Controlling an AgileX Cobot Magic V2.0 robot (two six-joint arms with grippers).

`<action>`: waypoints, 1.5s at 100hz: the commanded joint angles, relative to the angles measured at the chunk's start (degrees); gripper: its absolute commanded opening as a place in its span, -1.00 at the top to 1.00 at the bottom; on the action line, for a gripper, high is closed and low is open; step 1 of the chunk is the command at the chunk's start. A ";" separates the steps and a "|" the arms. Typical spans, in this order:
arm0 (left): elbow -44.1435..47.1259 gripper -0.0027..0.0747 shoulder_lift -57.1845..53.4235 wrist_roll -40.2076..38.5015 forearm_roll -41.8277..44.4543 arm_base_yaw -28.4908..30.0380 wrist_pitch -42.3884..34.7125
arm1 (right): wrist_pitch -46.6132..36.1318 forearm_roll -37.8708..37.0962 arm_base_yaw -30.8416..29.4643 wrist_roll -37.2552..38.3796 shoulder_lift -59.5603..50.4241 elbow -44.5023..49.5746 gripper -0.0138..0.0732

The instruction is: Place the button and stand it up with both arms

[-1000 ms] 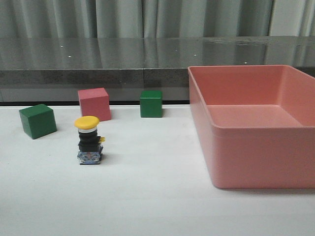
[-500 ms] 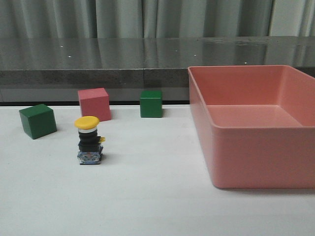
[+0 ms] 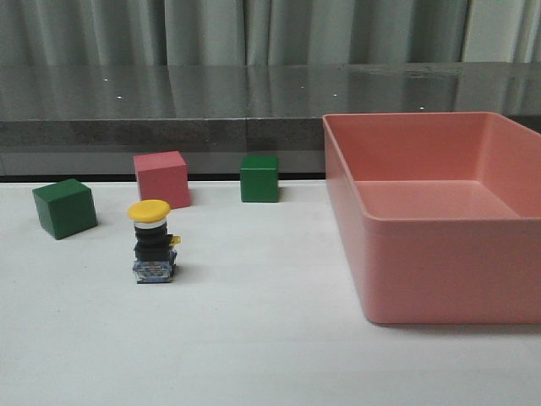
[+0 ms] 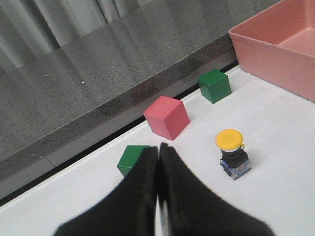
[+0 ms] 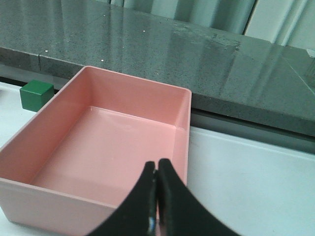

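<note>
The button (image 3: 152, 245) stands upright on the white table, yellow cap on top, black body, blue-grey base down. It also shows in the left wrist view, button (image 4: 232, 155), standing free. My left gripper (image 4: 158, 147) is shut and empty, held well away from the button, in front of a green cube (image 4: 131, 158). My right gripper (image 5: 156, 164) is shut with nothing in it, above the near wall of the pink bin (image 5: 113, 147). Neither arm shows in the front view.
A pink cube (image 3: 161, 178) and a green cube (image 3: 259, 178) sit behind the button; another green cube (image 3: 64, 207) lies at the left. The big pink bin (image 3: 439, 245) fills the right side. A dark stone ledge (image 3: 169, 127) runs along the back.
</note>
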 commanded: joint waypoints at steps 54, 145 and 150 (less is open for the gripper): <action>7.16 0.98 -8.16 -4.00 -0.62 7.73 -13.08 | -4.08 0.73 -0.28 -0.18 0.45 -1.41 0.82; 24.56 0.98 -27.36 -13.81 -1.01 23.17 -16.34 | -4.08 0.73 -0.28 -0.18 0.58 -1.41 0.82; 24.46 0.98 -27.36 -13.81 -1.46 23.17 -16.34 | -4.08 0.73 -0.28 -0.18 0.58 -1.41 0.82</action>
